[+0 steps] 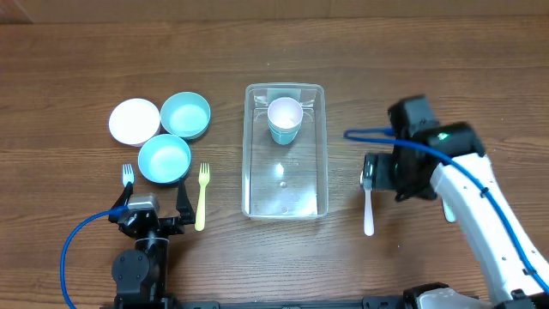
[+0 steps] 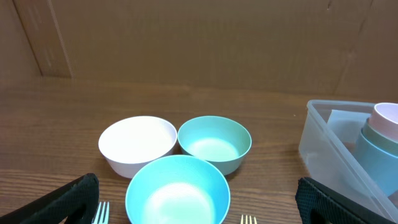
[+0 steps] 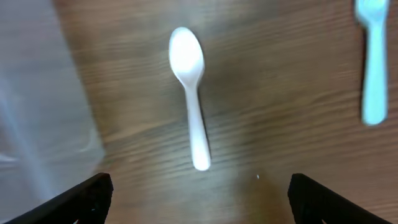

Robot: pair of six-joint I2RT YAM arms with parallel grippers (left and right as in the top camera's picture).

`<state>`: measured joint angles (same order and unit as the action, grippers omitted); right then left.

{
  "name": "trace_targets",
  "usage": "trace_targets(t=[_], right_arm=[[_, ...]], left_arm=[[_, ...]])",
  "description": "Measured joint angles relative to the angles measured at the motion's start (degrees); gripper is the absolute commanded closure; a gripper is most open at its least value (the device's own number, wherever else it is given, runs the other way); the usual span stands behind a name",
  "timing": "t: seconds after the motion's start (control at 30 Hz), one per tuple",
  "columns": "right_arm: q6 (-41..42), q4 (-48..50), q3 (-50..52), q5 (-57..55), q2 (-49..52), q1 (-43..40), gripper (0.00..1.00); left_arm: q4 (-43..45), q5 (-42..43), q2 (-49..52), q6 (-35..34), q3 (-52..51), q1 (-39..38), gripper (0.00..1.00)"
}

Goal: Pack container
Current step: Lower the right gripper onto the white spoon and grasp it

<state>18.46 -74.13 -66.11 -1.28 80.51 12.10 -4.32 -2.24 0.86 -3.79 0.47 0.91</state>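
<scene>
The container (image 1: 285, 150) lies in the middle of the table, its long axis running near to far. A stack of cups (image 1: 285, 118) stands at its far end; the rest of it is bare.

The right gripper (image 3: 200, 180) hangs over a white spoon (image 1: 368, 206) that lies just right of the container, flat on the wood and about parallel to the container's long side. Its fingers (image 3: 81, 199) are spread wide, one on each side of the handle end, so they would close across the handle rather than along it. They are not touching the spoon. A pale blue utensil (image 3: 373, 62) lies further right, too blurred to name.

The left gripper (image 2: 198, 186) is also wide open and holds nothing. It sits at the near left, facing three bowls (image 2: 178, 190), with a fork on either side of the nearest one.

The right arm is much the nearer to the spoon. I judge the spoon to be next: a straight descent, a pinch on the handle, then a short carry left over the rim.
</scene>
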Motion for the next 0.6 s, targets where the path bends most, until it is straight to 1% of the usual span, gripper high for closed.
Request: trace_targets(t=[0.03,0.07,0.13,0.23,0.33,0.37,0.5,0.6], right_arm=[[0.13,0.79,1.29,0.02,-0.02,0.00,0.09],[0.44,2.27,5.03,0.04,-0.11,0.00,0.10],[0.79,6.05,9.03,0.66,-0.33,0.00,0.13],[1.03,8.50,11.02,1.11,-0.37,0.00,0.14],[1.03,9.99,11.37,1.29,-0.37,0.00,0.19],[1.09,10.93,11.54,1.31,-0.37,0.00,0.22],[0.96,19.96,15.91,1.29,-0.55,0.00,0.23],[1.01,23.32,19.12,1.03,-0.55,0.00,0.23]], left_arm=[[0.02,0.00,0.00,0.00,0.00,0.00,0.00],[0.02,0.00,0.00,0.00,0.00,0.00,0.00],[0.02,0.00,0.00,0.00,0.00,0.00,0.00],[0.02,0.00,0.00,0.00,0.00,0.00,0.00],[0.00,0.00,0.00,0.00,0.00,0.00,0.00],[0.02,0.00,0.00,0.00,0.00,0.00,0.00],[0.04,0.00,0.00,0.00,0.00,0.00,0.00],[0.00,0.00,0.00,0.00,0.00,0.00,0.00]])
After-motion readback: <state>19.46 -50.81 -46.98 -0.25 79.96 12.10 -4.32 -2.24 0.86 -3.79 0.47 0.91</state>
